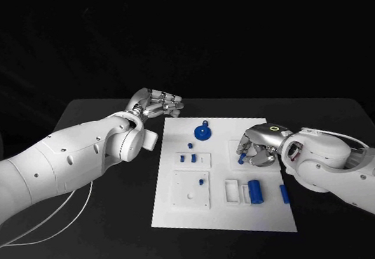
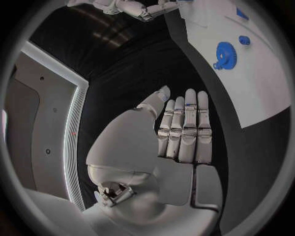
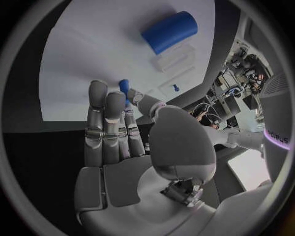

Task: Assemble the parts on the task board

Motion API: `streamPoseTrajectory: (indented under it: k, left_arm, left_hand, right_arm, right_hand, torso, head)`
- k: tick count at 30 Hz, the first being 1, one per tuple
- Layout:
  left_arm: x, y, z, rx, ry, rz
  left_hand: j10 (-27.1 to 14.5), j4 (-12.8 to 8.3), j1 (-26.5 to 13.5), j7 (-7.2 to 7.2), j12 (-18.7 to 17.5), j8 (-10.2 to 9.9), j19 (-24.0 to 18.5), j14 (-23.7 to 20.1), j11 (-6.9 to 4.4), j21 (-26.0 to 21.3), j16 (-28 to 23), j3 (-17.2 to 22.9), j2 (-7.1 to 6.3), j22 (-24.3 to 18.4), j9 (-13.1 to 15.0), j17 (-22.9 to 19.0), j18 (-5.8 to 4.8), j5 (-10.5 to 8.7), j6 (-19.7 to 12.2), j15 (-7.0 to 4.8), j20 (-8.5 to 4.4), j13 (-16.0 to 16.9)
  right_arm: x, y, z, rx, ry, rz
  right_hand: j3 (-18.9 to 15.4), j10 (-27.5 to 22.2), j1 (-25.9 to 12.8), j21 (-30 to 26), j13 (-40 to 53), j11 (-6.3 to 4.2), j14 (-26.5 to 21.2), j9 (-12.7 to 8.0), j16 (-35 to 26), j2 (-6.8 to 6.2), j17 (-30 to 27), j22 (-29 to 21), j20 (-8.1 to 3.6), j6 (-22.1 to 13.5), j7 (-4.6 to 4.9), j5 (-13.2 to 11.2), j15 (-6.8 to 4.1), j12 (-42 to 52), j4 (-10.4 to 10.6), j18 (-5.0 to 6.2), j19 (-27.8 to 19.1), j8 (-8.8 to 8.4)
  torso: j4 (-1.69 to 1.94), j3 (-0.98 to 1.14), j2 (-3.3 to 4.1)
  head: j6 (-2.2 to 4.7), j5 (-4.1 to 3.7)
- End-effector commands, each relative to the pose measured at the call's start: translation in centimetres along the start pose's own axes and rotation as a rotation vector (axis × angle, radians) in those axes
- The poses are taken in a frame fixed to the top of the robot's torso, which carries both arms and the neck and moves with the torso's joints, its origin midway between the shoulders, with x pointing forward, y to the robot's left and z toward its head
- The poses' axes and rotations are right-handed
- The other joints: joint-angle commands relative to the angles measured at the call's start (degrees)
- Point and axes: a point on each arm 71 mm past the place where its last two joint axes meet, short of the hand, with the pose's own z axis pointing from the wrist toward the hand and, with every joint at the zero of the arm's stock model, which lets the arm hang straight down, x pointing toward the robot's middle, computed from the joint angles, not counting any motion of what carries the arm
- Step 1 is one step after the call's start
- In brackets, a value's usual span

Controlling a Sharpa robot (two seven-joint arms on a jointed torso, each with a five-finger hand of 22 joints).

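Right hand point(image 1: 262, 144) over right side of task board point(image 1: 184, 214), thumb and finger pinching small blue peg point(image 3: 125, 89). Left hand point(image 1: 155, 103) off board's far-left corner, fingers straight, close together, holding nothing. Blue gear point(image 1: 204, 131) at far end; blue cylinder point(image 1: 255, 191) near right.

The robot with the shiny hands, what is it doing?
It is putting blue parts onto the white task board. Its right hand pinches a small blue peg over the board. Its left hand holds nothing, fingers straight, beside the board's far corner. A blue gear and a blue cylinder lie on the board.
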Motion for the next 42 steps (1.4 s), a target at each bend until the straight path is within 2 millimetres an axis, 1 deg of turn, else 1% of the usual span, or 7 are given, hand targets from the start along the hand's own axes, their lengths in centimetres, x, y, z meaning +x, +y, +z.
streamPoseTrajectory:
  k: [1,12,18,19,25,32,42]
  left_arm:
    - [0.21,-0.18,0.04,0.009,0.016,-0.011]
    - [0.09,-0.10,0.01,0.002,0.015,-0.011]
    - [0.13,-0.09,0.02,0.001,0.017,-0.012]
    - [0.12,-0.09,0.02,0.001,0.017,-0.012]
    - [0.07,-0.06,0.01,-0.001,0.017,-0.011]
    - [0.04,-0.04,0.01,-0.002,0.017,-0.011]
    - [-0.03,0.00,-0.02,-0.005,0.017,-0.011]
  left_hand:
    - [-0.3,0.3,0.4,0.18,-0.3,-0.2,0.1,-0.4,0.02,0.1,-0.2,-0.2,0.26,-0.1,0.1,-0.1,0.45,-0.24,0.0,0.00,0.42,0.0]
    - [-0.4,0.4,0.3,0.18,-0.3,-0.2,0.1,-0.5,0.07,0.0,-0.2,-0.2,0.26,-0.2,0.1,-0.1,0.48,-0.28,-0.1,0.07,0.47,0.0]
    - [-0.4,0.4,0.3,0.18,-0.3,-0.2,0.1,-0.5,0.07,0.0,-0.2,-0.2,0.26,-0.2,0.1,-0.1,0.48,-0.28,-0.1,0.07,0.47,0.0]
    - [-0.4,0.4,0.3,0.18,-0.3,-0.2,0.1,-0.6,0.07,0.0,-0.2,-0.2,0.27,-0.2,0.1,-0.1,0.50,-0.27,-0.1,0.08,0.48,0.0]
    - [-0.5,0.5,0.3,0.17,-0.3,-0.2,0.2,-0.6,0.06,0.0,-0.2,-0.2,0.33,-0.4,0.1,-0.1,0.54,-0.25,-0.1,0.08,0.51,0.0]
    - [-0.5,0.5,0.3,0.17,-0.3,-0.2,0.2,-0.6,0.06,0.0,-0.2,-0.2,0.33,-0.4,0.1,-0.1,0.54,-0.25,-0.1,0.08,0.51,0.0]
    - [-0.4,0.5,0.5,0.18,-0.3,-0.2,0.2,-0.5,0.06,0.1,-0.2,-0.2,0.33,-0.4,0.1,-0.1,0.55,-0.26,-0.1,0.06,0.49,0.0]
  right_arm:
    - [0.41,-0.06,0.11,0.020,0.020,-0.033]
    - [1.40,-0.44,0.32,0.035,0.041,-0.035]
    - [1.23,-0.31,0.29,0.029,0.006,0.003]
    - [1.18,-0.31,0.28,0.029,-0.001,0.022]
    - [0.81,-0.26,0.15,0.033,-0.047,0.108]
    - [0.60,-0.04,0.06,0.034,-0.065,0.163]
    - [0.84,-0.02,0.03,0.040,-0.028,0.158]
  right_hand:
    - [0.2,0.5,-0.4,0.2,0.0,-0.09,0.1,0.0,0.3,0.13,0.1,0.1,-0.44,0.5,0.01,-0.1,-0.26,-0.1,-0.1,-0.54,1.9,0.15]
    - [-0.7,0.5,-1.1,0.0,0.0,-0.12,0.2,0.0,0.1,0.25,0.1,0.1,-0.43,0.5,-0.03,-0.1,-0.25,-0.1,0.1,-0.64,1.9,0.16]
    - [0.3,3.0,-0.6,0.1,0.0,-0.90,0.2,0.1,0.1,2.11,0.2,0.2,-0.81,2.8,-0.38,-0.1,-0.82,0.0,0.3,-0.70,2.0,0.47]
    - [0.8,4.1,-0.9,0.2,0.1,-1.27,0.1,0.3,0.0,3.06,0.2,0.3,-1.03,3.8,-0.68,-0.1,-1.15,0.1,0.9,-0.72,1.9,0.69]
    - [1.6,7.3,-1.9,0.9,0.1,-2.28,0.2,0.4,-0.4,3.68,0.3,1.5,-2.25,6.5,-1.38,-0.1,-2.12,-0.1,-0.9,-1.85,1.7,0.27]
    - [1.7,7.6,-2.3,1.1,0.1,-2.40,0.2,0.4,-0.6,3.74,0.5,2.3,-2.49,6.8,-1.45,-0.1,-2.31,-0.1,-1.8,-2.03,1.6,0.22]
    - [-1.3,6.0,-1.6,0.5,0.1,-1.90,0.2,0.2,-0.8,3.20,0.6,2.7,-2.05,5.6,-1.05,0.0,-1.91,-0.1,-3.0,-1.71,1.5,0.14]
  torso:
    - [-0.01,0.01,0.00]
    - [-0.05,0.02,0.02]
    - [-0.04,0.05,0.01]
    - [-0.04,0.05,0.01]
    - [0.01,0.05,0.02]
    - [-0.01,-0.02,0.01]
    - [0.00,-0.04,-0.01]
  head:
    - [0.02,-0.04]
    - [-0.11,-0.04]
    - [-0.11,-0.09]
    - [-0.11,-0.09]
    - [-0.10,-0.10]
    - [-0.10,-0.07]
    - [-0.12,-0.01]
